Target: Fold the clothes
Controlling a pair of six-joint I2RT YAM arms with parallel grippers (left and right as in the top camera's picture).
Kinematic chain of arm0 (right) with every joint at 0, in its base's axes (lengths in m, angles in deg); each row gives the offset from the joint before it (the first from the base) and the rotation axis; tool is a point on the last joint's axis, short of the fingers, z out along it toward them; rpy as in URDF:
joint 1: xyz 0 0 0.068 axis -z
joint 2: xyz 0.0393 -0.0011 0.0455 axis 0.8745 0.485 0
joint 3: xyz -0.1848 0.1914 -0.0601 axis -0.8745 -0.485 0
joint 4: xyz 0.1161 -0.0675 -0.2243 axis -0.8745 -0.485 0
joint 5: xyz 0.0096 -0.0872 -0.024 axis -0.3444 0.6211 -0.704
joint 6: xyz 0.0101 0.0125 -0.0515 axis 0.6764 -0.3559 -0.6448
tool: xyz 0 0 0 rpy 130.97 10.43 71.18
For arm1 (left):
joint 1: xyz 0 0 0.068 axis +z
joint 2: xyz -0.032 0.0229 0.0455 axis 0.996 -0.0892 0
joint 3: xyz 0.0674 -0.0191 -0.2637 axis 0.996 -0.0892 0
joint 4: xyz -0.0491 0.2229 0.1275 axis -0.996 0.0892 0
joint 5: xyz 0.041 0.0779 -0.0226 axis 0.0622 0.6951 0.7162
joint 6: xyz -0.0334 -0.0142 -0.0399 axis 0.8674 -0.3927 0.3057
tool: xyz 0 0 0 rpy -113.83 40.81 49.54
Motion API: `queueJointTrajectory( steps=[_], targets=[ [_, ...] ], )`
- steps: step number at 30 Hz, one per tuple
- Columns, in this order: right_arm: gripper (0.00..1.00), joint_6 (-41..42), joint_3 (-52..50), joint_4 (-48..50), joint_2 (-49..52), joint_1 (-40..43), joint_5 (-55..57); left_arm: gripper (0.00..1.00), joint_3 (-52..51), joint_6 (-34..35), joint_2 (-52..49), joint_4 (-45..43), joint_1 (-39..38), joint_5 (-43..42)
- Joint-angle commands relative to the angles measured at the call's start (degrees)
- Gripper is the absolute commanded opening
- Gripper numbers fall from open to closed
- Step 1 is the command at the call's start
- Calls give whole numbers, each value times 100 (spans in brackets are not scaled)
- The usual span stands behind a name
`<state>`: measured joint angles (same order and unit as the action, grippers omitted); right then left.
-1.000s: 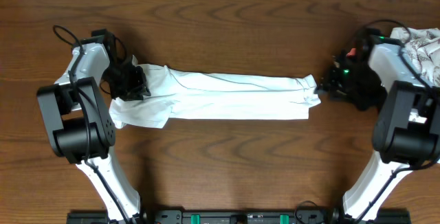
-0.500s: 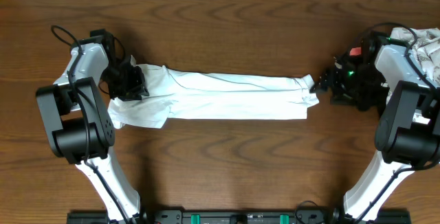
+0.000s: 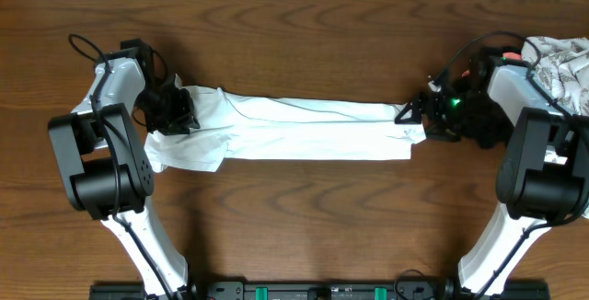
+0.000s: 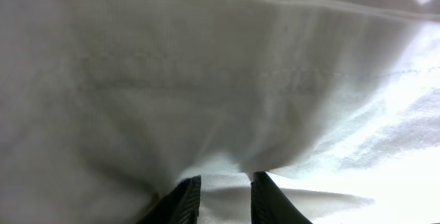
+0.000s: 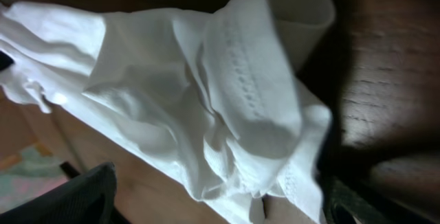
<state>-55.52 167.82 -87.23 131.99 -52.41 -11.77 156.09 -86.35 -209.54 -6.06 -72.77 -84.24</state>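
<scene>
The shirt (image 3: 304, 130) lies pulled into a long, narrow band across the middle of the table (image 3: 294, 24), one end at each arm. The left gripper (image 3: 187, 111) is clenched on the left end, cloth bunched between its fingers (image 4: 180, 198). The right gripper (image 3: 412, 121) has its jaws spread wide around the right end, gripping nothing.

With that end loose, I'd worry a tug from the left drags the whole band and spoils the layers. The right could also close on just the rolled hem (image 5: 289, 18) and miss the layers under it.

The left wrist view is nearly all white cloth, so I can't tell how many layers are pinched. No print or label shows. A patterned cloth (image 3: 563, 61) behind the right arm is cut off at the edge
</scene>
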Motion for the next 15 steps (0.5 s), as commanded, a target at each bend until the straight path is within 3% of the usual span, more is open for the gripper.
queueJointTrajectory(
  steps=[1,4,7,10,13,15],
  targets=[
    [94,-9,-337,269,-42,-195,-22,27,-151,33,-195,-90,120,614],
    [94,20,-498,446,-42,-345,-109,27,-151,33,-195,-90,120,614],
    [85,52,-590,627,-42,-533,-122,27,-151,33,-195,-92,120,614],
    [59,273,-592,868,-42,-669,-101,27,-151,33,-195,-85,120,612],
    [23,564,-592,1115,-42,-702,-101,27,-151,33,-195,-63,120,614],
    [11,695,-592,1263,-42,-699,-98,27,-151,33,-195,-48,120,612]
  ],
)
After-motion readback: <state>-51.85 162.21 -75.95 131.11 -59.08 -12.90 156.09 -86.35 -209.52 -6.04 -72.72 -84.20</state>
